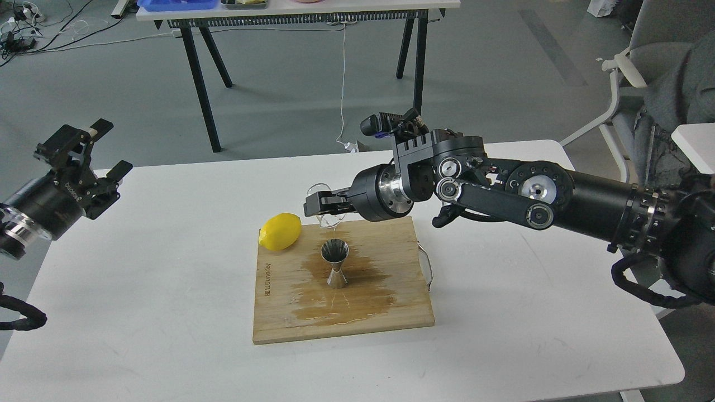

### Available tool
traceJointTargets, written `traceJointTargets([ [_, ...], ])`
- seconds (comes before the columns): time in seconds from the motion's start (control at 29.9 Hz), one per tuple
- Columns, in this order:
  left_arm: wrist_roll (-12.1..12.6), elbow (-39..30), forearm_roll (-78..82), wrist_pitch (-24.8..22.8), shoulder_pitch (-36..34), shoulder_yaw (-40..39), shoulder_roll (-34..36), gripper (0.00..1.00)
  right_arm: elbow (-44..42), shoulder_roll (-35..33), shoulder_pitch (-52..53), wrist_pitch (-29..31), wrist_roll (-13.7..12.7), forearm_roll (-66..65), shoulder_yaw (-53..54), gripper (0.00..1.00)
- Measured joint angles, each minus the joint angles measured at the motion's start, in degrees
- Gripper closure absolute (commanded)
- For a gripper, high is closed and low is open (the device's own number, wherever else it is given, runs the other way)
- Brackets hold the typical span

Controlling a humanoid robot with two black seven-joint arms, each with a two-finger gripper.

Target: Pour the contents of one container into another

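The shiny steel jigger [335, 263] stands upright on the wooden cutting board [391, 312], in a dark wet patch. My right gripper [317, 204] hovers just behind and above the jigger, shut on the tiny clear glass cup [325, 219]. The cup is nearly invisible; it hangs tilted above the board's far edge, up and slightly left of the jigger's mouth. My left gripper [95, 151] is raised at the table's far left, open and holding nothing.
A yellow lemon [280, 231] lies on the board's far left corner, close to the cup. The white table [530, 335] carries the board. Behind it stand a second table [301, 11] on black legs and a chair [642, 72] at the right.
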Motion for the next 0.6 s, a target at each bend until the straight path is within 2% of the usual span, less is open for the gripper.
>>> traceJointTargets([
  [0.6,0.0,0.0,-0.2,0.0,0.0,-0.2,0.1,0.01,0.8,-0.3,1.1,1.2,0.8,-1.0,-0.4,0.68],
])
